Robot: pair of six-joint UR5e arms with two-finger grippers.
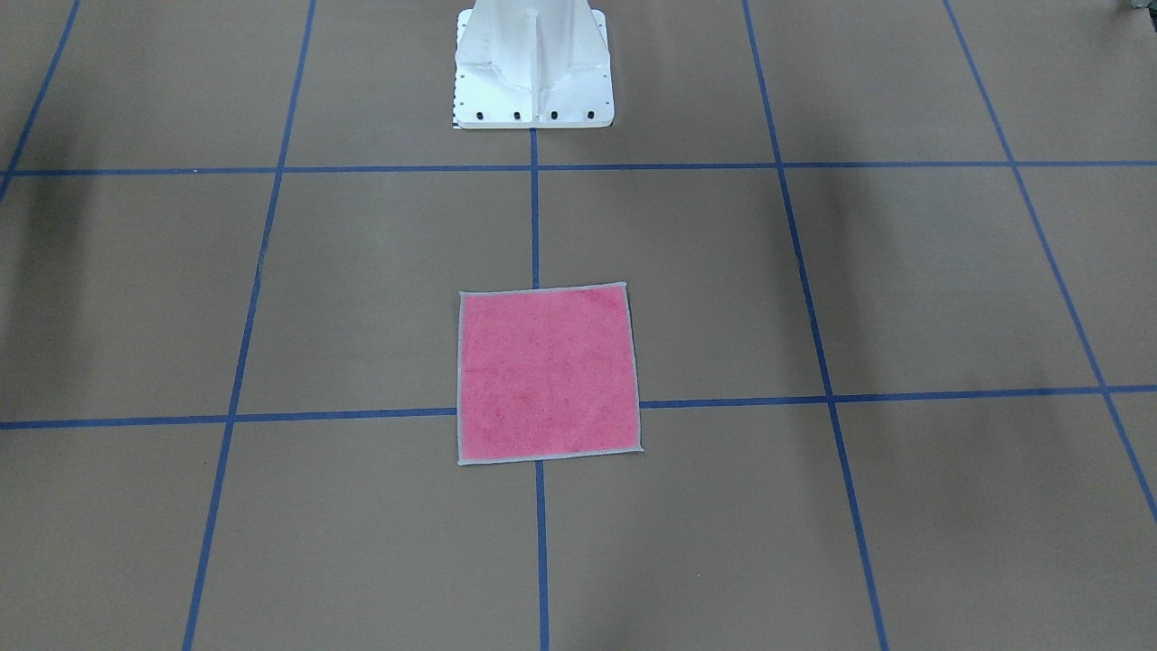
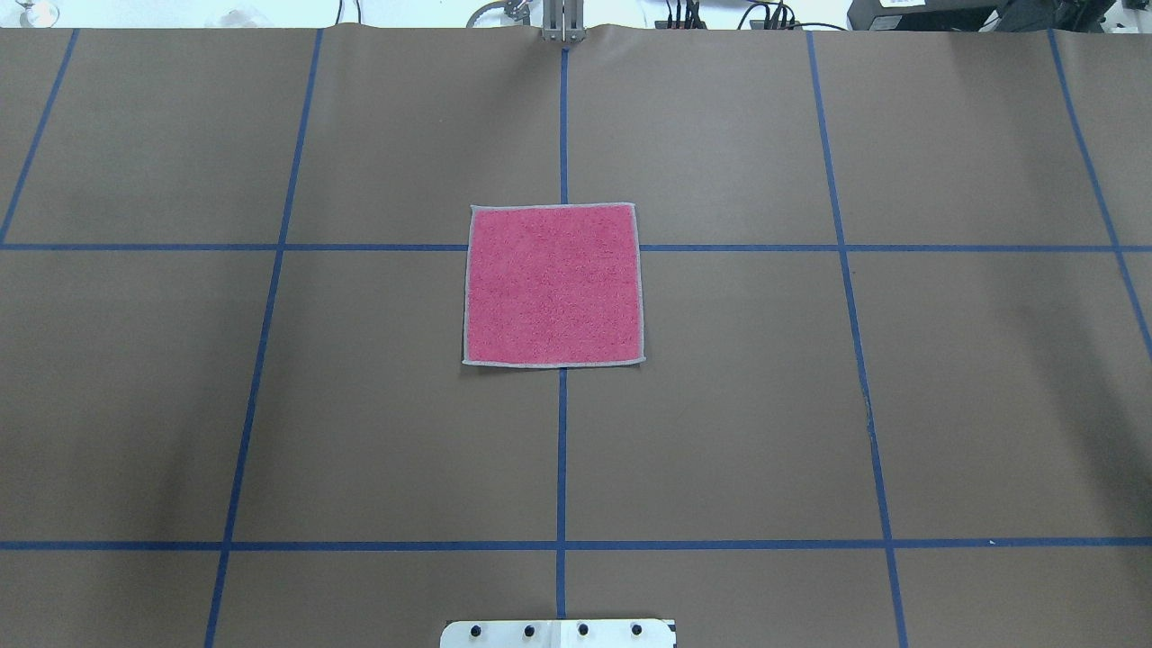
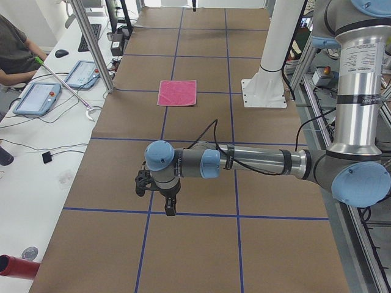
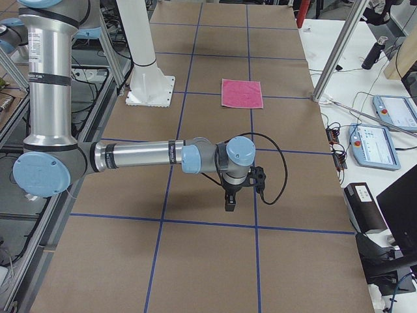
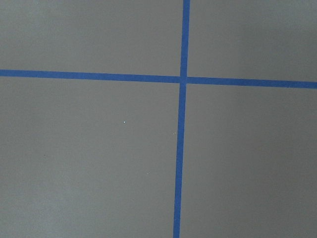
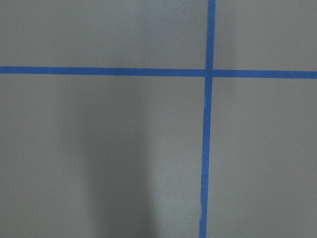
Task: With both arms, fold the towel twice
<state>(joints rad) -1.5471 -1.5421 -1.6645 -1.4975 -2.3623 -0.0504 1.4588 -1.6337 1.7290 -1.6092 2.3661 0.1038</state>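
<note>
The towel [image 1: 550, 375] lies flat and unfolded at the table's middle, pink face up with a light grey border. It also shows in the overhead view [image 2: 553, 285] and, small and far, in both side views [image 3: 178, 93] [image 4: 242, 93]. My left gripper [image 3: 169, 210] hangs pointing down over bare table near the table's left end, far from the towel. My right gripper [image 4: 230, 205] hangs the same way near the right end. Both show only in side views, so I cannot tell whether they are open or shut. The wrist views show only brown table with blue tape.
The white pedestal base [image 1: 533, 72] stands behind the towel on the robot's side. Blue tape lines [image 2: 562, 450] grid the brown table. Past the far edge are a side desk with tablets [image 3: 36, 97], metal frame posts [image 4: 339, 52] and a seated person [image 3: 12, 55].
</note>
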